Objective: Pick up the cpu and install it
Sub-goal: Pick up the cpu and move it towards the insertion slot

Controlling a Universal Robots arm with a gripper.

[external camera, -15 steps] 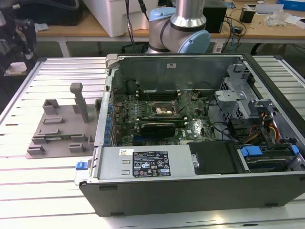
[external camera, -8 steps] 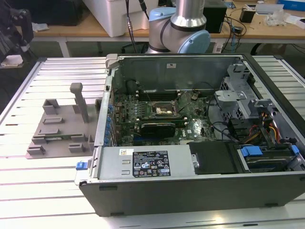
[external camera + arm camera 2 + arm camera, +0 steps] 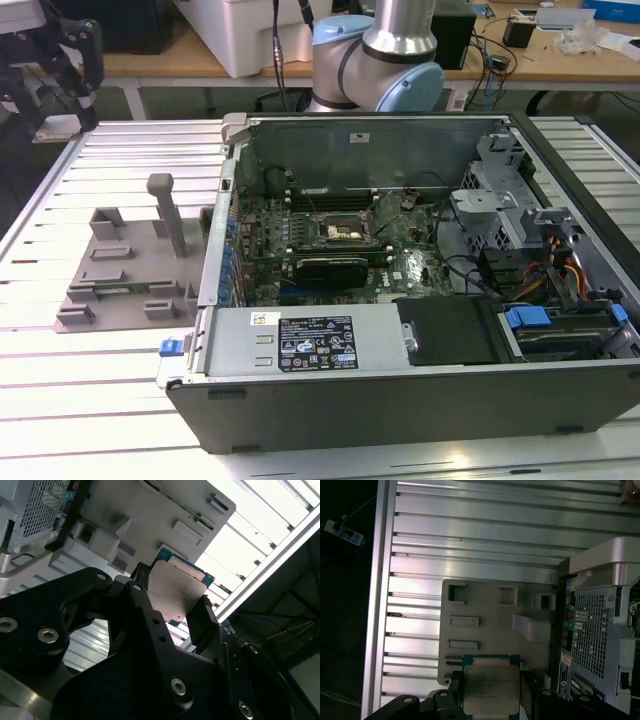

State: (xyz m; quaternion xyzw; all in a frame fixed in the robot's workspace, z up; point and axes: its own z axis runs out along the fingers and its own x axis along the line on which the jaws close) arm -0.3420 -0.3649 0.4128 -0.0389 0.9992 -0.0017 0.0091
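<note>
The open computer case (image 3: 400,400) lies on its side towards the bench's edge at the exterior view's right, with the motherboard (image 3: 268,232) exposed inside it. The grey plastic tray (image 3: 120,270) is set just beside the case, towards the opposite edge. The black socket frame (image 3: 340,233) is seen near the middle of the motherboard; no silvery chip can be made out in it, though its inside is hard to judge.

The cpu (image 3: 490,687) is pinched between the jaws, one on each of two opposite edges, as shown in both wrist views. In the second wrist view its flat face (image 3: 172,587) is seen apart from the tray, and in the first wrist view it is held above the tray's edge rather than over the case. The pick-up is therefore judged done. The carry to the case and the seating in the socket are judged not yet done.

Behind the bench, a workshop is seen with wooden-topped tables (image 3: 180,62), loose cables and a white box (image 3: 250,30). The arm (image 3: 390,50) is mounted at the bench's far edge, behind the case. The bench (image 3: 100,400) is made of ribbed aluminium slats.
</note>
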